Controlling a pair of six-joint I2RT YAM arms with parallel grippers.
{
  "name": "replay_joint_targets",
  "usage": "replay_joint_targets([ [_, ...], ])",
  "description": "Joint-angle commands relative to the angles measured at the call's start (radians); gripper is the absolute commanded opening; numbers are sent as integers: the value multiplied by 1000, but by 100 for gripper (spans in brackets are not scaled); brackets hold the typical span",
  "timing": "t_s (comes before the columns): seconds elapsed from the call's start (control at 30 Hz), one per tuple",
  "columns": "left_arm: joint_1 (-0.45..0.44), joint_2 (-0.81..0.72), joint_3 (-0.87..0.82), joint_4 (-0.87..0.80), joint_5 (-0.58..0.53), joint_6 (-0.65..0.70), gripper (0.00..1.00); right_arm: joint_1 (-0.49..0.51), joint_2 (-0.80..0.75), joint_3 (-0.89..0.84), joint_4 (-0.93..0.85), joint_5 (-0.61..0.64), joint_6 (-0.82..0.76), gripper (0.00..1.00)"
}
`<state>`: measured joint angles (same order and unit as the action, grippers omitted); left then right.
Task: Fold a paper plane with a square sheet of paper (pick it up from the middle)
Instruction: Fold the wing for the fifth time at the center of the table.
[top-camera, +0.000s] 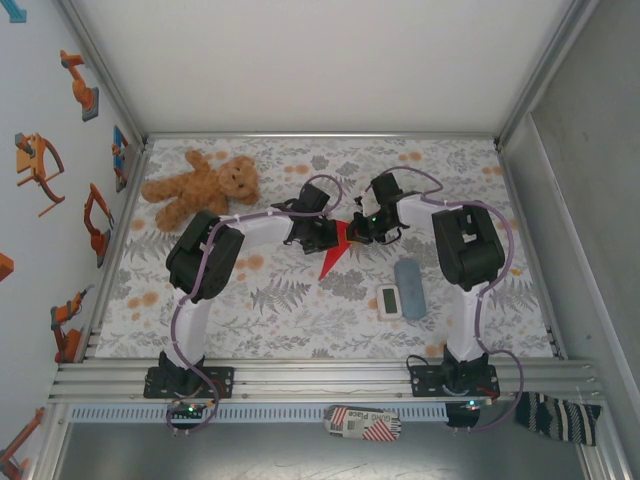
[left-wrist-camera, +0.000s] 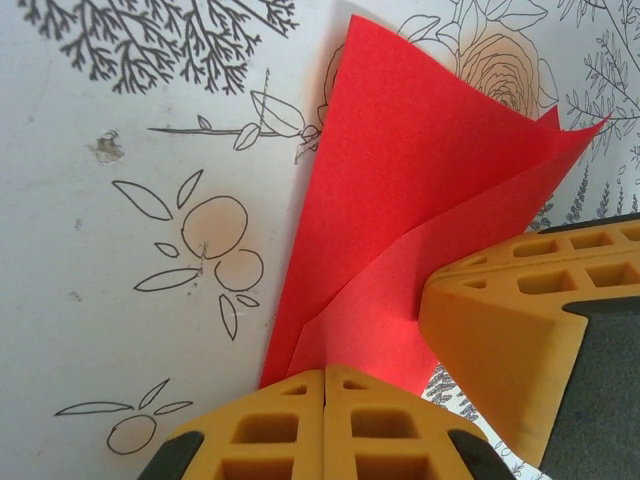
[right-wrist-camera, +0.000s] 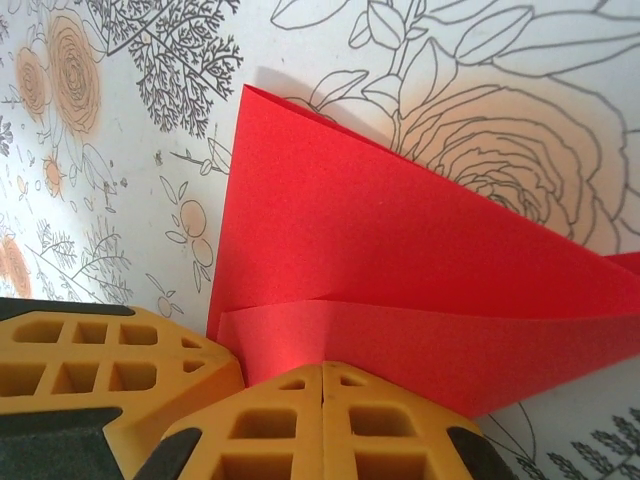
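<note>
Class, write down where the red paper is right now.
In the top view, the red paper is mid-table, pinched between the left gripper and right gripper.

Robot lab, a test cell, not a home; bench (top-camera: 443, 291) boxed in by an aluminium frame (top-camera: 105, 75) with plain white panels (top-camera: 320, 60) behind and at the sides; two arms, left (top-camera: 205, 260) and right (top-camera: 465, 245), bolted side by side to a slotted rail (top-camera: 320, 378) at the near edge; purple cables (top-camera: 182, 330) run loose along the arms; robot-arm stickers (top-camera: 40, 165) on the left wall; floral cloth (left-wrist-camera: 120, 100) over the bench, the only homely touch; mixed props on it with no household order: teddy (top-camera: 200, 185), timer (top-camera: 390, 300), block (top-camera: 410, 275), red paper (top-camera: 335, 250); bare metal floor below the rail.
</note>
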<state>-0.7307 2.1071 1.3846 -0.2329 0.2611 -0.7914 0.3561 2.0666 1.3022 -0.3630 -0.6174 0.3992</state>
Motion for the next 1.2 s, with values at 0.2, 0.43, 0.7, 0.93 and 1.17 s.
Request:
replay_joint_targets([
  [0.2, 18, 72, -92, -167, -99, 38, 2, -66, 66, 76, -27, 58, 15, 2],
  [0.43, 21, 73, -106, -157, -93, 44, 2, -138, 122, 111, 81, 4, 73, 3],
  [0.7, 21, 76, -94, -154, -85, 57, 2, -201, 110, 155, 112, -21, 95, 3],
  [0.93, 22, 70, -60, -155, -66, 73, 3, -193, -51, 38, 173, -18, 95, 3],
  [1.17, 22, 58, -20, -158, -47, 75, 5, -105, -91, -78, 180, -75, 101, 2],
])
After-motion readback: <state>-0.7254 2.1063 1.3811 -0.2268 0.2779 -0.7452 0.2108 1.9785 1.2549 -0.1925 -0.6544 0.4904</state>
